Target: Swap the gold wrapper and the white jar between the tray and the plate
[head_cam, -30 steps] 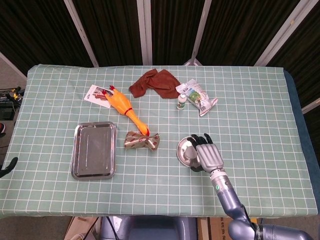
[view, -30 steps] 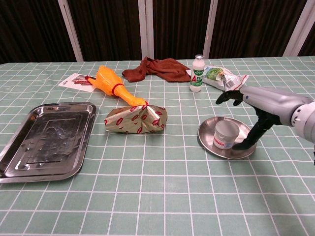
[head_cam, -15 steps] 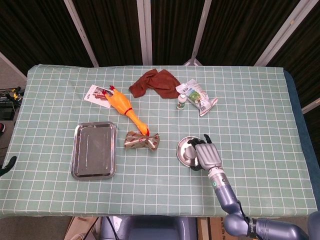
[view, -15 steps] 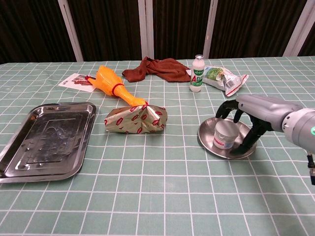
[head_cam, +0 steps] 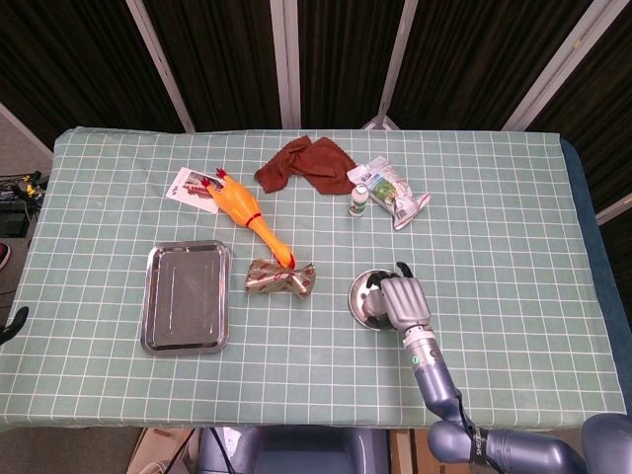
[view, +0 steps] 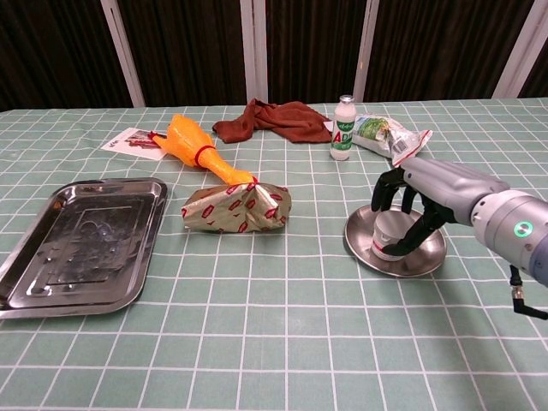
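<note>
The white jar (view: 390, 235) stands on the round steel plate (view: 431, 255) right of centre. My right hand (view: 418, 195) reaches over it from the right, fingers curled behind the jar and thumb against its front side, gripping it. In the head view the right hand (head_cam: 400, 299) covers part of the jar and the plate (head_cam: 357, 296). The gold wrapper (view: 237, 208) lies on the cloth between plate and tray, also seen as the gold wrapper (head_cam: 280, 278) from above. The steel tray (head_cam: 185, 296) at the left holds nothing. Only a dark tip of my left hand (head_cam: 10, 324) shows at the left edge.
A rubber chicken (head_cam: 243, 211) lies just behind the wrapper, with a card (head_cam: 188, 184) beside its feet. At the back are a brown cloth (head_cam: 306, 164), a small white bottle (view: 343, 128) and a snack bag (view: 390, 137).
My right hand has come down and leftward over the plate, and its fingers have curled in around the white jar. The left hand's tip has slid further off the left edge.
</note>
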